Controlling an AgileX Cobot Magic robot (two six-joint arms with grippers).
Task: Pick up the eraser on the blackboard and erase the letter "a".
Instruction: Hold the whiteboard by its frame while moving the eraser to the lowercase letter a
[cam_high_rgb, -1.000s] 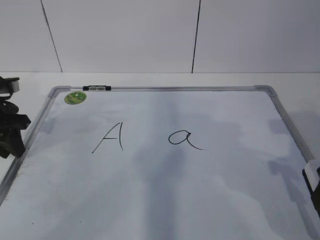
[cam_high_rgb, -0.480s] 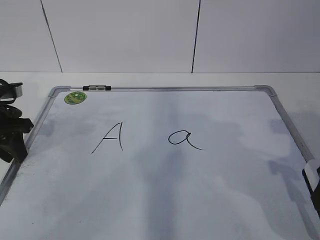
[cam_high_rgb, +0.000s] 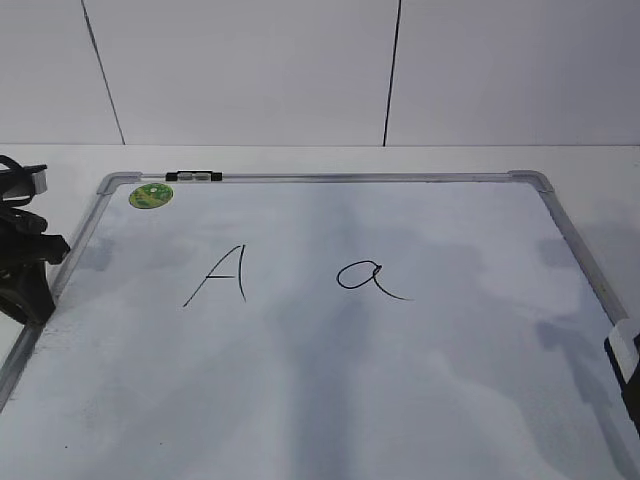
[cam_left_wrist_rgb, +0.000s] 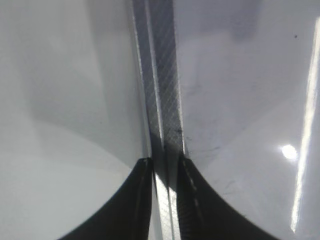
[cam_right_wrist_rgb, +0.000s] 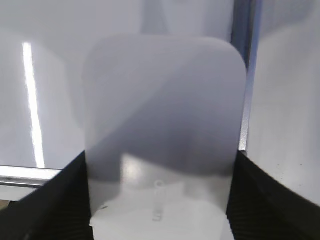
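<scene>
Between right jaws — eraser (cam_right_wrist_rgb: 162, 135), gripped

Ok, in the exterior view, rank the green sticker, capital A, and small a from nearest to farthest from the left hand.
1. Green sticker, top-left corner of the board, nearest the left hand.
2. Capital A, left of centre.
3. Letter "a", right of centre, farthest.

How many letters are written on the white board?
2. A capital A sits left of the middle of the board, and a small a sits to its right. I see no others.
</scene>
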